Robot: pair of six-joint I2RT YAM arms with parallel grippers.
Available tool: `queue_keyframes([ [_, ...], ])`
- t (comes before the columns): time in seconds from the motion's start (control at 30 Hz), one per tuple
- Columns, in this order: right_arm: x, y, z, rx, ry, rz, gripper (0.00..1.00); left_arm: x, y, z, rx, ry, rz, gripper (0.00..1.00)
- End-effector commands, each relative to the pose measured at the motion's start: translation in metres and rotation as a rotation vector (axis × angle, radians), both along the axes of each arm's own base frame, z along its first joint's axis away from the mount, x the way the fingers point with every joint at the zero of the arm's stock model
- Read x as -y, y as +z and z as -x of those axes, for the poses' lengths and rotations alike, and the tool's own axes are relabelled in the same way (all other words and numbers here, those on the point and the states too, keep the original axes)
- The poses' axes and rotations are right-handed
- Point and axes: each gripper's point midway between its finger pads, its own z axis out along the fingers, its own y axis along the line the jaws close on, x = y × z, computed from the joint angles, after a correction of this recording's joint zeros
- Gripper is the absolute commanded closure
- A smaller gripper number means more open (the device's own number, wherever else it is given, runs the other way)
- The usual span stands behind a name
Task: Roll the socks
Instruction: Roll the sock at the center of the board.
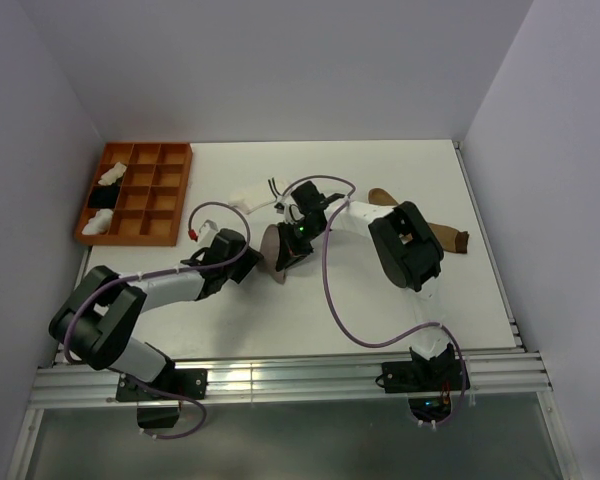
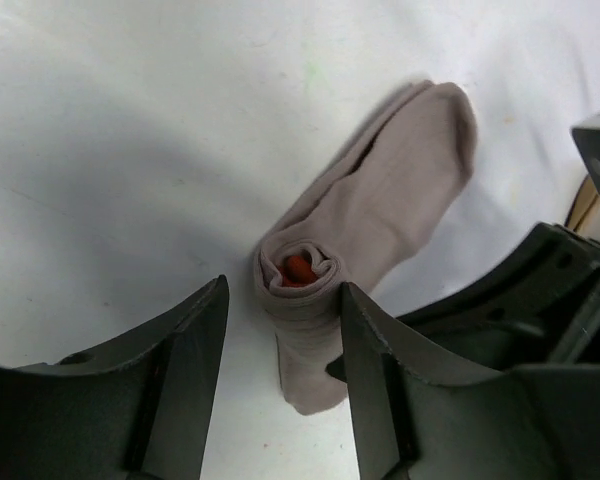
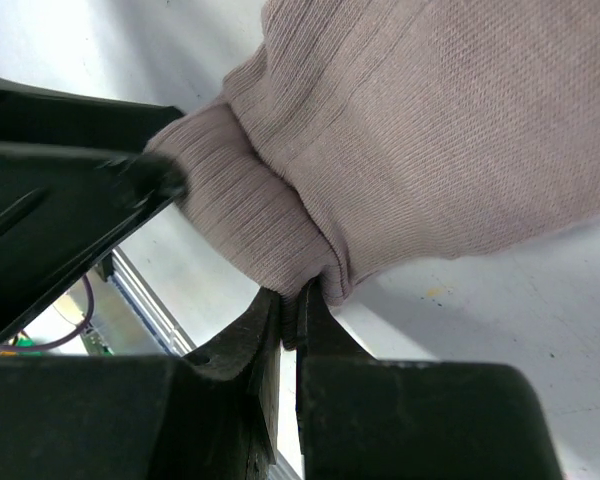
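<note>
Left pincer point(image 2: 283, 290) astride red-cored grey sock point(image 2: 390, 190)

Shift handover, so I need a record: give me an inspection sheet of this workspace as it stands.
Surface: white table, no spills seen.
Job's things: grey sock part-rolled, red showing in the roll; tan-brown sock and striped white sock lie farther back.
Clutter: orange tray holding white bundles and a black bundle.
Grippers: left gripper open astride the roll; right gripper shut on the grey sock's edge.
Cables: purple cable loops over the table.
Surroundings: plain white walls.
</note>
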Motion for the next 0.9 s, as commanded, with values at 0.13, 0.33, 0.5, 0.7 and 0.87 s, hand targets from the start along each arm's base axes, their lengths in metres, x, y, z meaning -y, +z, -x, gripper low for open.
queue_keyframes([
  [0.13,0.017,-0.038,-0.006,0.096,-0.020,0.168,1.00,-0.009,-0.019,0.001,-0.053,0.101,0.006,0.57],
  [0.33,0.014,-0.032,-0.004,0.106,-0.037,0.136,1.00,-0.015,-0.037,0.016,-0.131,0.099,-0.032,0.67],
  [0.5,0.008,-0.026,-0.004,0.112,-0.050,0.105,1.00,-0.019,-0.052,0.022,-0.176,0.088,-0.076,0.61],
  [0.7,0.002,-0.028,0.007,0.098,-0.032,0.097,1.00,-0.017,-0.053,0.015,-0.174,0.065,-0.116,0.59],
  [0.87,0.004,-0.029,0.013,0.111,-0.056,0.103,0.97,-0.017,-0.062,0.015,-0.203,0.026,-0.178,0.72],
])
